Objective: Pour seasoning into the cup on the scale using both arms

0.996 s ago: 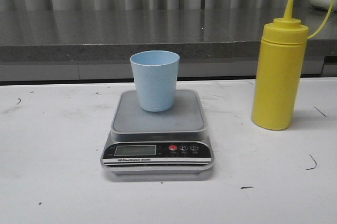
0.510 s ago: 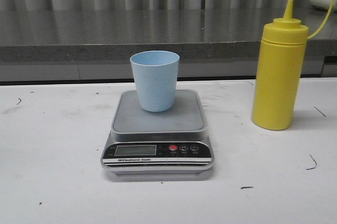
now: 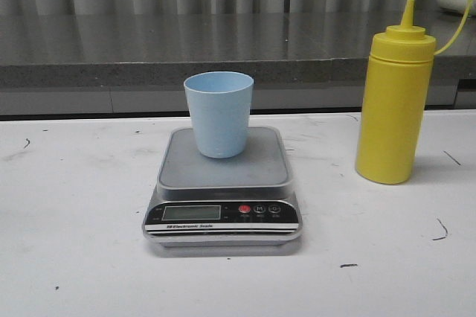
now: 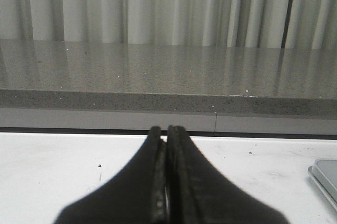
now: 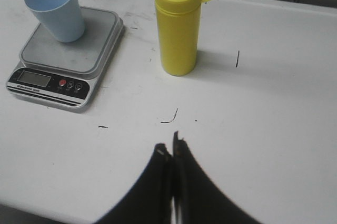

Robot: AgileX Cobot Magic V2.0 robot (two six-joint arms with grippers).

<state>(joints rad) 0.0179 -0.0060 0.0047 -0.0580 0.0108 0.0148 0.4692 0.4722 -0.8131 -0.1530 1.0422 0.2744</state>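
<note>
A pale blue cup point(image 3: 219, 114) stood upright on the platform of a digital scale point(image 3: 223, 187) at the middle of the white bench point(image 3: 74, 205), with the yellow seasoning bottle point(image 3: 394, 101) upright on the robot's right, well apart from the scale. Neither arm appeared in the front view. The right claw point(image 5: 171, 150) hung above bare bench with its jaws pressed together and holding nothing; the bottle stood ahead of it, long axis vertical, nozzle up and its cap strap trailing to the side. The left claw point(image 4: 166, 132), also pressed together and empty, pointed low across the bench toward the grey counter ledge point(image 4: 158, 77), with only a corner of the scale showing at the frame's edge. By this layout the right arm was the nearer to the bottle, and would have to open before any side grasp.
</note>
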